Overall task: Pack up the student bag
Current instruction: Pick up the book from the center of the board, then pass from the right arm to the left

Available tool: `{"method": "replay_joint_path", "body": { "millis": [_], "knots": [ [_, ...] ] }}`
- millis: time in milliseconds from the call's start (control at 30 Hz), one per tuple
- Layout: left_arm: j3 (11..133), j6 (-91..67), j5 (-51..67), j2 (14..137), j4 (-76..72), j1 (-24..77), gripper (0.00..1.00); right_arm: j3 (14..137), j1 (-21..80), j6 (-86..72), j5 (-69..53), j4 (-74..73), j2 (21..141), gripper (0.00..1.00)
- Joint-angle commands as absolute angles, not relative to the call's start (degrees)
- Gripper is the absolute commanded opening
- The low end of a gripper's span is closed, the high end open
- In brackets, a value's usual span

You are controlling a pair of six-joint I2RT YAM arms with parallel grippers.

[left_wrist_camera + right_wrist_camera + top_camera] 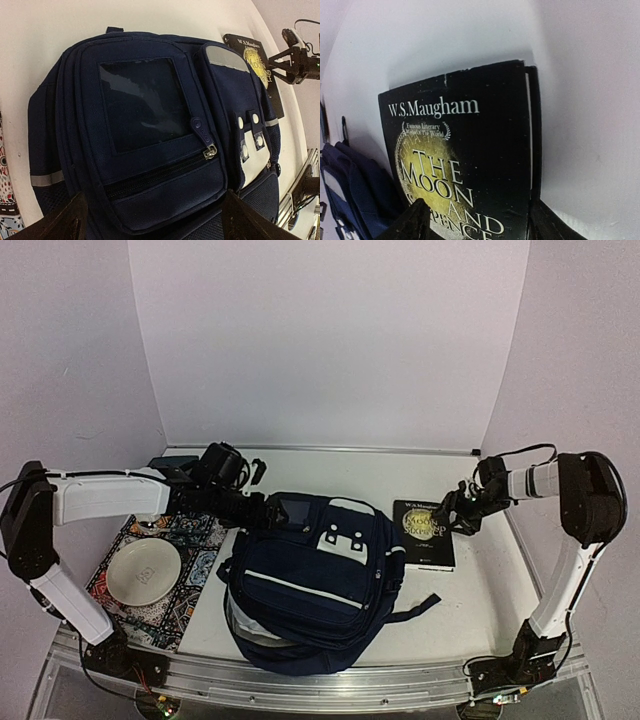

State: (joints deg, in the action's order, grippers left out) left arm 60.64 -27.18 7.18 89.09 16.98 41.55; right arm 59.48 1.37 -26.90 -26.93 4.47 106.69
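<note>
Top view, student bag: I see the student bag (305,585) lying front pocket up in the middle of the tabletop (470,600), its lower end close to the near edge.
Top view, book: a black book (425,540) lies flat just beside the bag's right side, nearer the right edge of the tabletop.
Top view, plate: a pale plate (143,573) sits on a patterned mat (195,590) by the left edge, near the bag.
Top view, left gripper: my left gripper (262,508) is at the bag's far left corner; I cannot tell from here whether it touches.
Top view, right gripper: my right gripper (452,515) is over the book's far right corner.

Left wrist view, student bag: the bag (75,125) fills the frame, showing a clear window (142,102), a closed zip with its zip pull (209,150), and a white patch (250,145).
Left wrist view, left gripper: I see both fingers spread wide at the bottom corners, the pocket showing between them, nothing pinched.
Left wrist view, right gripper: it shows at the top right (282,64), above the book (260,65).

Right wrist view, book: the cover (470,150) reads "W.S.Maugham" and "THE MOON AND".
Right wrist view, right gripper: the fingers (407,220) stand apart, one over the cover, the other just past the book's right edge; whether they touch it I cannot tell.
Right wrist view, student bag: navy fabric (350,190) shows at the lower left, just beside the book.
</note>
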Motion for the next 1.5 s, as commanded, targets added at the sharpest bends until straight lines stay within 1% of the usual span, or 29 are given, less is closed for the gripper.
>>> {"method": "replay_joint_path", "body": {
  "millis": [0, 233, 500, 567, 633, 667, 867, 1000, 1067, 1200, 1467],
  "knots": [
    [62.3, -26.8, 8.9, 90.0, 15.7, 41.3, 0.94, 60.3, 1.6, -27.0, -38.7, 4.6, 106.8, 0.6],
    [62.6, -27.0, 9.2, 90.3, 15.4, 41.3, 0.94, 58.9, 1.7, -28.9, -45.8, 8.1, 104.3, 0.37],
    [62.4, -27.4, 9.7, 89.5, 15.2, 41.3, 0.94, 58.6, 1.7, -28.0, -49.9, 8.2, 105.3, 0.22],
    [62.3, -27.5, 9.6, 88.7, 15.2, 41.3, 0.94, 58.4, 1.7, -27.9, -50.7, 8.1, 105.0, 0.14],
    [62.3, -27.5, 9.6, 88.0, 15.1, 41.3, 0.94, 58.3, 1.7, -27.8, -50.6, 8.1, 104.1, 0.02],
    [62.3, -27.6, 9.6, 87.6, 15.1, 41.3, 0.94, 58.3, 1.7, -27.8, -50.4, 8.1, 103.6, 0.0],
    [62.6, -29.0, 9.4, 85.0, 13.9, 41.3, 0.95, 58.3, 1.1, -29.6, -48.2, 8.1, 97.2, 0.0],
    [62.6, -30.4, 9.4, 83.0, 11.8, 41.2, 0.97, 58.8, 0.4, -31.1, -47.0, 8.1, 92.1, 0.0],
    [62.6, -31.1, 9.4, 82.1, 10.4, 41.2, 0.99, 59.3, 0.4, -31.7, -47.3, 8.1, 90.0, 0.0],
    [62.6, -33.1, 10.0, 81.7, 7.5, 41.2, 1.0, 59.8, 0.4, -33.0, -48.3, 8.1, 86.4, 0.0],
    [63.3, -38.7, 19.0, 86.3, -0.2, 41.1, 1.0, 59.5, 0.6, -38.1, -50.7, 11.3, 78.3, 0.0]
  ]
}}
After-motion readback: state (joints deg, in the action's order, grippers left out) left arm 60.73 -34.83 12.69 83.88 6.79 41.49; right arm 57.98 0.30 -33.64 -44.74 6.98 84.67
